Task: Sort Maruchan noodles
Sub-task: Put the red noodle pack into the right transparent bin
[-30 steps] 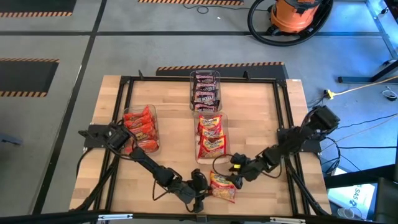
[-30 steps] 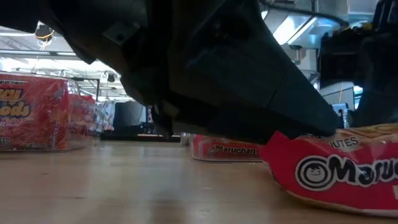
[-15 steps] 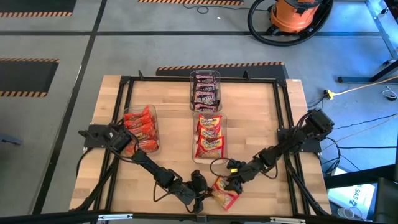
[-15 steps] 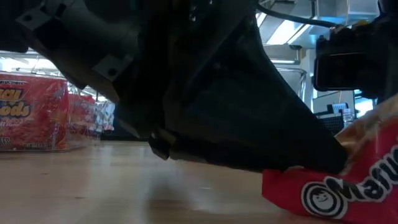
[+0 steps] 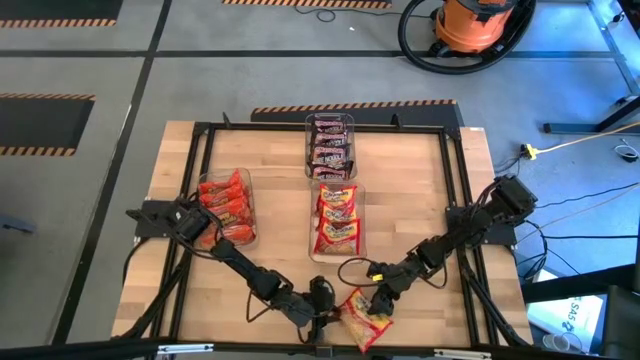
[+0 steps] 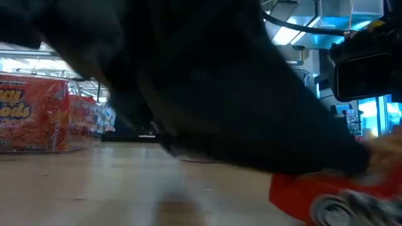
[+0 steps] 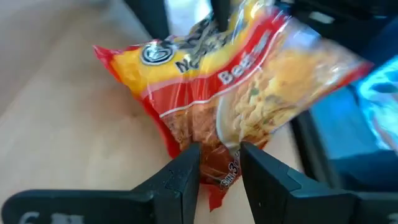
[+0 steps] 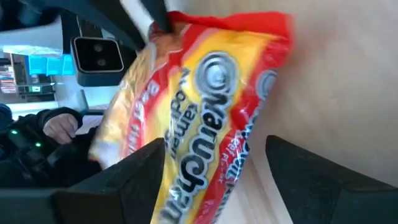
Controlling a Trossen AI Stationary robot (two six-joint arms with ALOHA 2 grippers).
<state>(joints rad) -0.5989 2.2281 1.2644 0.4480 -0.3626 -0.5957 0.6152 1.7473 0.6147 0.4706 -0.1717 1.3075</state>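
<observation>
At the counter's near edge, your left gripper pinches one corner of a red-and-yellow Maruchan beef packet, tilting it up for transfer. Your right gripper straddles it, jaws spread, not yet gripping, likely to carry it to the middle clear bin of like packets.

Overhead, table-level, two close wrist views

Red-and-yellow Maruchan noodle packet lies tilted at the table's near edge, crinkled.

Three bins, one loose packet
</observation>
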